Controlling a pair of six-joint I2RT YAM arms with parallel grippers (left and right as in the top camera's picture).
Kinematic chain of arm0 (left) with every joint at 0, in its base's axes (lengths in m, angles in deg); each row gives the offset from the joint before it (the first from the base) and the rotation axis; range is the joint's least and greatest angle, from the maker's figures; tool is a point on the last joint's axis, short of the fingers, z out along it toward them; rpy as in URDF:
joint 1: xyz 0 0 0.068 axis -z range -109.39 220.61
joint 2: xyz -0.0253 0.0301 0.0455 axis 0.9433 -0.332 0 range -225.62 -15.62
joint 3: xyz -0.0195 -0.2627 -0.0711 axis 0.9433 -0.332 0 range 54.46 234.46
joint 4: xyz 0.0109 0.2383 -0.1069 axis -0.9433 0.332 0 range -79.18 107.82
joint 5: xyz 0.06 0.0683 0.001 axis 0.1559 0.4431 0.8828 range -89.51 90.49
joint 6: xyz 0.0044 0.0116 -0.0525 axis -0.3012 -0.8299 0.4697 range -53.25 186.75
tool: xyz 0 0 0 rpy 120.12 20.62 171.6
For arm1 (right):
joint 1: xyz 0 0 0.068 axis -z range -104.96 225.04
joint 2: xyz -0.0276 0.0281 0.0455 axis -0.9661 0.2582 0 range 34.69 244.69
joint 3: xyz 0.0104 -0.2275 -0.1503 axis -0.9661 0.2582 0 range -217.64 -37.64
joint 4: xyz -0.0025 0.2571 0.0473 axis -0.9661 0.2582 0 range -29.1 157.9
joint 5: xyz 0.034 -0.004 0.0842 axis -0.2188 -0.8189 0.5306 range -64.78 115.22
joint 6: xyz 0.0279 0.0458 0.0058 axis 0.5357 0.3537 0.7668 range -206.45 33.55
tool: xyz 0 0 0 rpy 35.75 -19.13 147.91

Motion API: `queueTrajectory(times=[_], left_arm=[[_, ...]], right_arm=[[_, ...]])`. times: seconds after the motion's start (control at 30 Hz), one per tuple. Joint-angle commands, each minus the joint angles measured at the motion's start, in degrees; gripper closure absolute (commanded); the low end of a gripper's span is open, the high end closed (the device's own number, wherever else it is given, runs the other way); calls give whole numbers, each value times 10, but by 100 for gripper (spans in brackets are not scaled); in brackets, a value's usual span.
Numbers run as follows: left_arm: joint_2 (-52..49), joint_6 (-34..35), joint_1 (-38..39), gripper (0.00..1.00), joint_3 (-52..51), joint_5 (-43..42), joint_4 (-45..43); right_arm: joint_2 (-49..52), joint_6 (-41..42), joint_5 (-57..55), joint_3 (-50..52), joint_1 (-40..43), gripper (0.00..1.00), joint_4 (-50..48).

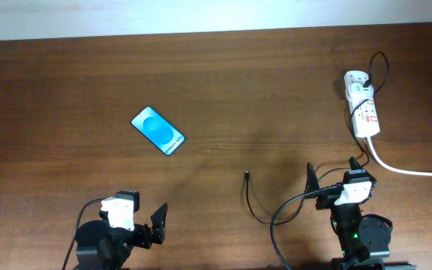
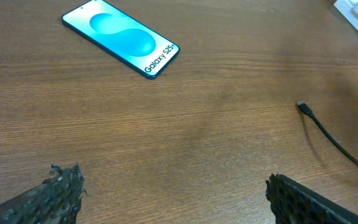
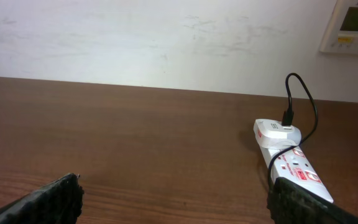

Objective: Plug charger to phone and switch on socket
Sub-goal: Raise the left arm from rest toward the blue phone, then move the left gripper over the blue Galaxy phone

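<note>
Overhead: charger [image 1: 246, 178] lay mid-frame, looked limp and light, so best pinched just behind plug tip. Phone [image 1: 157, 130] upper left, likely slick. Left gripper [image 2: 173, 180] and right gripper [image 3: 174, 185] spread, empty.

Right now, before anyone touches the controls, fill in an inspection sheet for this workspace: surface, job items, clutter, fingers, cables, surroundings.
Surface: dark wood-grain table.
Job's things: phone lies flat with its screen lit, left of centre. The charger plug tip lies loose, apart from the phone. The socket is at the far right, with an adapter on its far end. Its switch state is too small to tell.
Clutter: nothing seen.
Grippers: left gripper and right gripper both have their fingers open and hold nothing.
Cables: the charger's thin black cable loops up from the adapter. A thick white cord leaves the socket to the right.
Surroundings: pale wall with a wall panel.
</note>
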Motion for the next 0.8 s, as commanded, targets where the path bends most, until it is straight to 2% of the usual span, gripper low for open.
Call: queueTrajectory(times=[0.0, 0.1, 0.17, 0.23, 0.27, 0.3, 0.37, 0.43, 0.6, 0.77], left_arm=[[-2, -12, 1, 1, 12, 35, 3], [-2, -14, 1, 1, 12, 155, 5], [-2, -13, 1, 1, 12, 170, 0], [-2, -5, 1, 1, 12, 92, -28], [-2, -5, 1, 1, 12, 24, -51], [-2, -5, 1, 1, 12, 10, -55], [-2, 34, 1, 1, 12, -2, -72], [-2, 41, 1, 1, 12, -26, -108], [-7, 54, 1, 1, 23, -23, -114], [-104, 52, 1, 1, 90, 2, -114]], right_arm=[[-3, 0, -3, 3, 2, 1, 2], [-3, 0, -3, 3, 2, 1, 2], [-3, 0, -3, 3, 2, 1, 3], [-3, 0, -3, 3, 2, 2, 2], [-3, 0, -3, 3, 2, 1, 3], [-3, 0, -3, 3, 2, 1, 2], [-3, 0, -3, 3, 2, 2, 2], [-3, 0, -3, 3, 2, 1, 3], [-3, 0, -3, 3, 2, 1, 3], [-3, 0, -3, 3, 2, 1, 3]])
